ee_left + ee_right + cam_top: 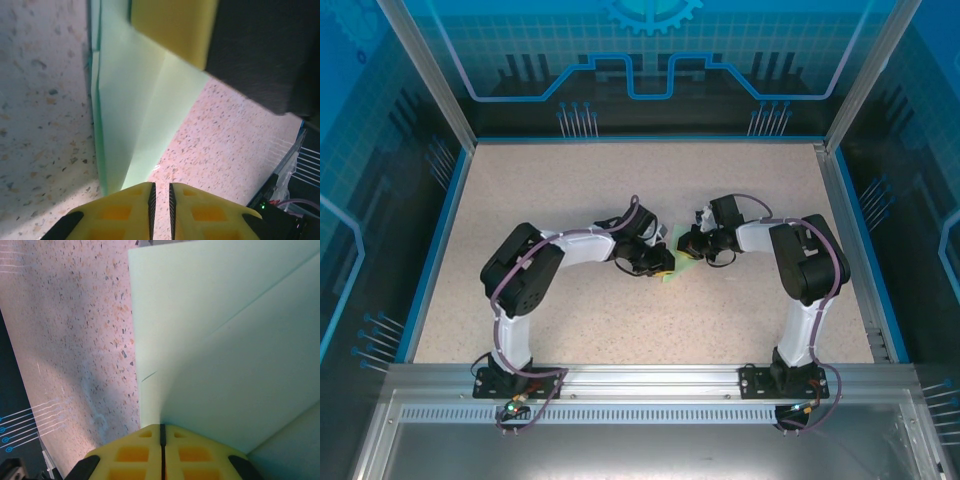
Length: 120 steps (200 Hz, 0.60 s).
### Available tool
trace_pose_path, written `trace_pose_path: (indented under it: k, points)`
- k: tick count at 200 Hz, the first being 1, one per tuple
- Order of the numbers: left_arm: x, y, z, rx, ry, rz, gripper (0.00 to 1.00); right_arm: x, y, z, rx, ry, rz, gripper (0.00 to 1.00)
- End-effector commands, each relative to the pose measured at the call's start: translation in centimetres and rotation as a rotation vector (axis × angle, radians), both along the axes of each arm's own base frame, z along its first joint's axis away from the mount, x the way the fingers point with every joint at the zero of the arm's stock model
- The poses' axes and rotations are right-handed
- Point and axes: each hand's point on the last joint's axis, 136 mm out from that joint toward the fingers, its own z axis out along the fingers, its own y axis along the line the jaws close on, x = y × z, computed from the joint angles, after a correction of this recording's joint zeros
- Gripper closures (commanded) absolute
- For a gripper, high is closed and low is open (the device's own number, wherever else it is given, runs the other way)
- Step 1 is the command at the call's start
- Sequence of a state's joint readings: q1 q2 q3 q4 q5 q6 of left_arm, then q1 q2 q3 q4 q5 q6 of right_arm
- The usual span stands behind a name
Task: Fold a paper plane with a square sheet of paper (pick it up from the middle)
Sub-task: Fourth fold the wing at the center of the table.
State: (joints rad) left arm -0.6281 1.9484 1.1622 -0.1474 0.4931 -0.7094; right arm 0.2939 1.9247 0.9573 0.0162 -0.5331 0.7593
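Stretching from right pincer (162, 427) to left pincer (161, 185): paper (225, 340).

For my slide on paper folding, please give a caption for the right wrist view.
Right gripper, jaws shut, pinches folded green paper against a speckled table.

Speckled beige table (570, 320), blue-edged on three sides; grit pattern all over. At mid-table, lying on it, creased mint-green paper (683, 254); folded in layers.

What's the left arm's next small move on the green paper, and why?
Probably press the left gripper down along the crease: the folded green paper is not yet a dart, its crease runs to that gripper, and the right gripper is shut at its edge.
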Motion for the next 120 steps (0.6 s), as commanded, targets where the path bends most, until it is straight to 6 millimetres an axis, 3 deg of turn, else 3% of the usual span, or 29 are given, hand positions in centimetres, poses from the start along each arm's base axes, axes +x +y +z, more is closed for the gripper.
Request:
trace_pose_path:
  k: [1, 57, 120]
  points:
    - [0.7, 1.2, 0.1, 0.029, -0.017, 0.052, 0.82, -1.9, -1.7, -4.4, -0.111, 0.111, -0.018, 0.93]
    - [-0.2, 0.3, -1.6, -0.018, 0.059, 0.021, 0.82, -2.1, -1.7, -4.6, -0.110, 0.119, -0.016, 0.93]
    - [-1.8, 0.0, -2.2, -0.050, 0.110, -0.019, 0.82, -2.2, -1.7, -4.9, -0.110, 0.130, -0.017, 0.93]
